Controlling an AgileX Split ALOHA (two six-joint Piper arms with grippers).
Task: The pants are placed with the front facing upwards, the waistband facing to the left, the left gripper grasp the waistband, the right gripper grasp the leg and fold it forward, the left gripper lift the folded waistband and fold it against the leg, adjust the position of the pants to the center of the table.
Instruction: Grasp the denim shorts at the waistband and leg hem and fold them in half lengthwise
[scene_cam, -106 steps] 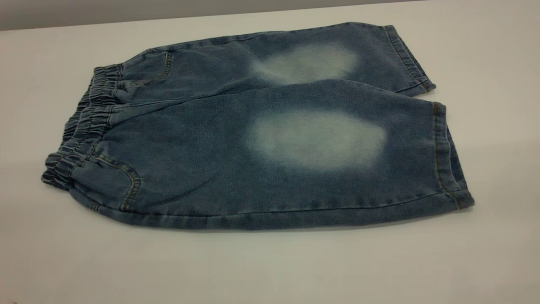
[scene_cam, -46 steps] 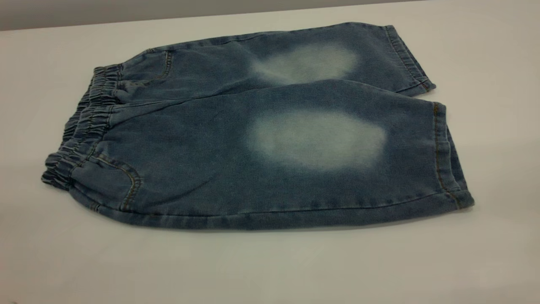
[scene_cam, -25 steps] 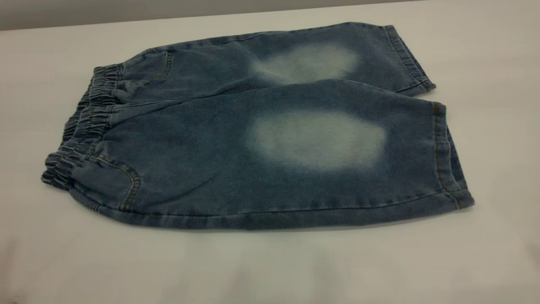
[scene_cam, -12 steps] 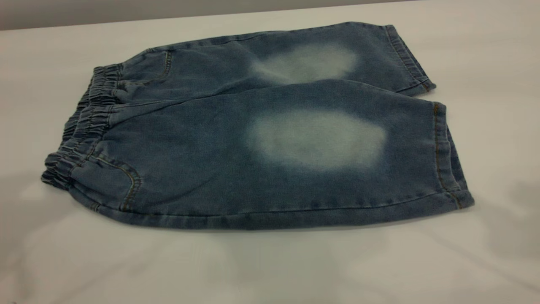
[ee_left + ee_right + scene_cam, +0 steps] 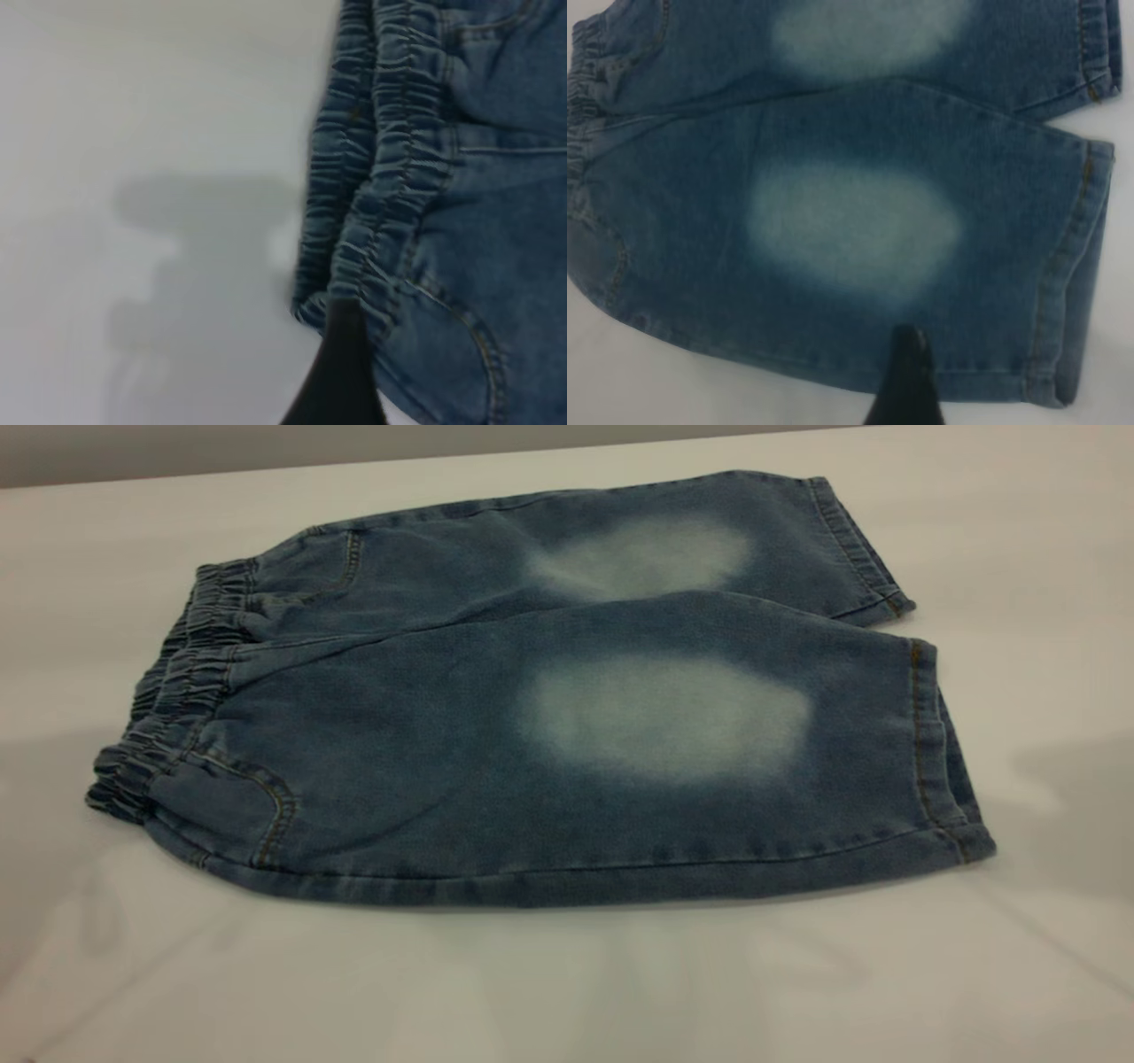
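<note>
No readable text, labels, brands, numbers, or signs

From the exterior view I can't see either of my arms. On the left wrist view only a dark tip of my left gripper [image 5: 341, 372] shows; likewise, on the right wrist view, a dark tip of my right gripper [image 5: 908, 381].

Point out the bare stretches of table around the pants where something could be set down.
Bare table runs wide along the near side, below the pants. More lies left of the waistband, right of the cuffs, and a narrower strip behind the far leg. Both grippers are still up off the pants, crowding neither the waistband's near corner nor the near hem.
</note>
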